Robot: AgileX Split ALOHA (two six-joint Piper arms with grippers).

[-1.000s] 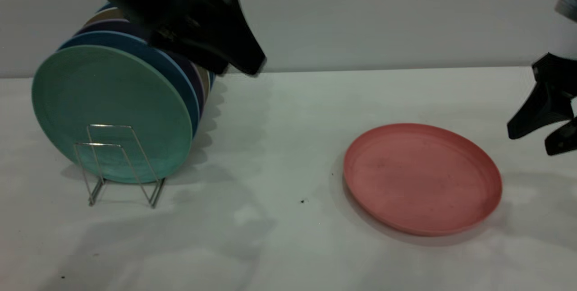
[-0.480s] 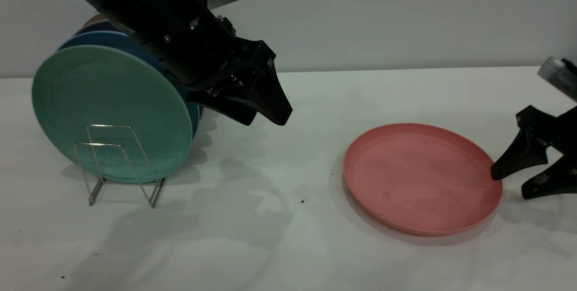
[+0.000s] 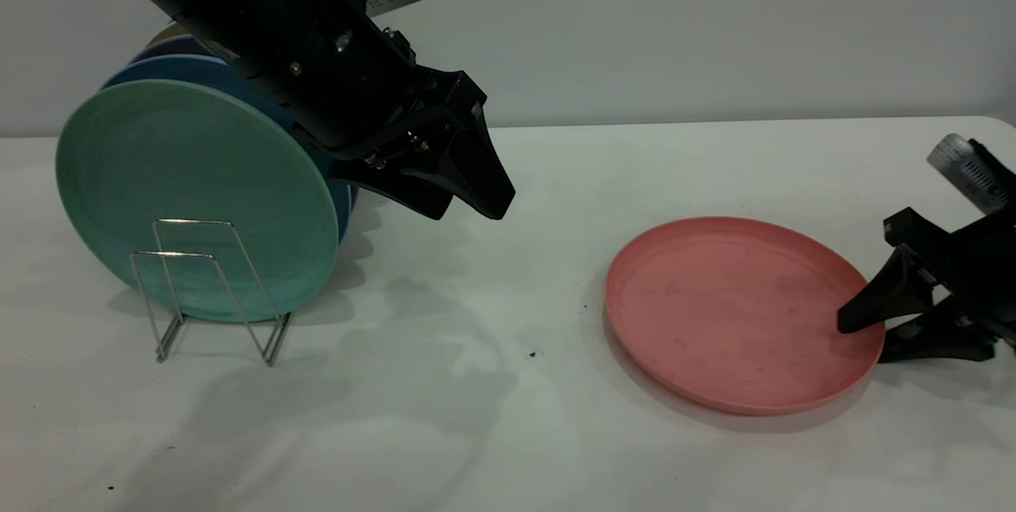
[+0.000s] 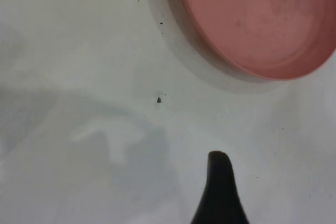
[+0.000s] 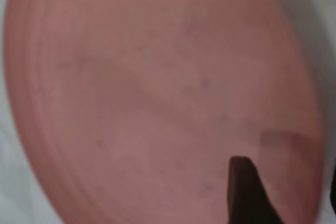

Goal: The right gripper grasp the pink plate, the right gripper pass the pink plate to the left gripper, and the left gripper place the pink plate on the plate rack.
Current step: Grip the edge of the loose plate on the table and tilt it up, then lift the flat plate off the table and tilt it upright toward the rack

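Right gripper (image 3: 861,337) straddling right rim of pink plate (image 3: 738,309), fingers apart, one over rim, one outside. Plate lying flat on table, well right of plate rack (image 3: 210,290). Left gripper (image 3: 472,206) hovering near rack, fingers slightly apart.

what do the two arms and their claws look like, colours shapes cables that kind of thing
The left gripper is a bulky, all-black claw tapering to long wedge-shaped tips, with small shiny screws on its body, a braided black cable running above it and a silvery-grey ribbed part behind. The right gripper is a smaller black claw with two short pointed fingers and a silvery-grey ribbed wrist part.
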